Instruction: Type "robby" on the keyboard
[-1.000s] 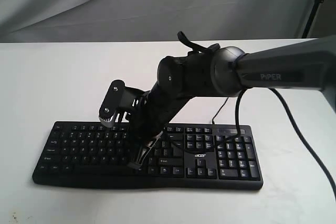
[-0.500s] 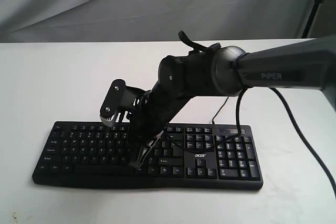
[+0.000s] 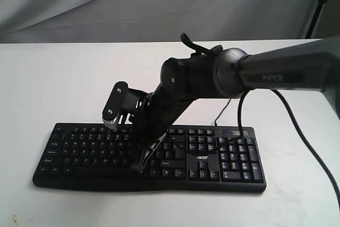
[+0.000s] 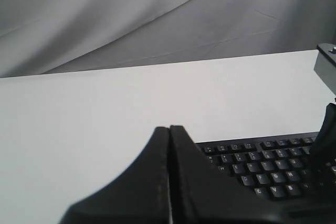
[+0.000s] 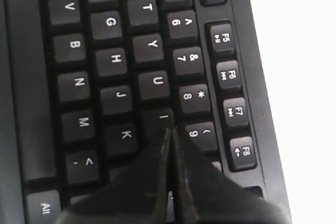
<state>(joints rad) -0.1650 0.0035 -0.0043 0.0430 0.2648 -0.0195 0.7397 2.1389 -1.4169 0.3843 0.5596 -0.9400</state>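
Note:
The black keyboard point(image 3: 79, 152) lies across the near part of the white table, with its number pad on the right. My right gripper point(image 3: 139, 166) reaches in from the right and angles down onto the middle of the letter keys, jaws shut and holding nothing. In the right wrist view the shut tips point(image 5: 170, 130) sit at the edge of the I key point(image 5: 164, 117), beside the 9 key point(image 5: 198, 132); the key under them is hidden. My left gripper point(image 4: 169, 128) is shut and empty, above the table off one end of the keyboard point(image 4: 262, 174).
The thin black USB cable point(image 3: 220, 113) runs back from the keyboard under the right arm point(image 3: 276, 73). The arm's own thicker cable point(image 3: 297, 126) hangs at the right. Grey cloth point(image 3: 106, 3) backs the white table point(image 3: 53, 78). A dark stand leg point(image 3: 319, 1) is at the far right.
Almost nothing: the right wrist has shifted very slightly while its shut tips stay at the same spot on the keys.

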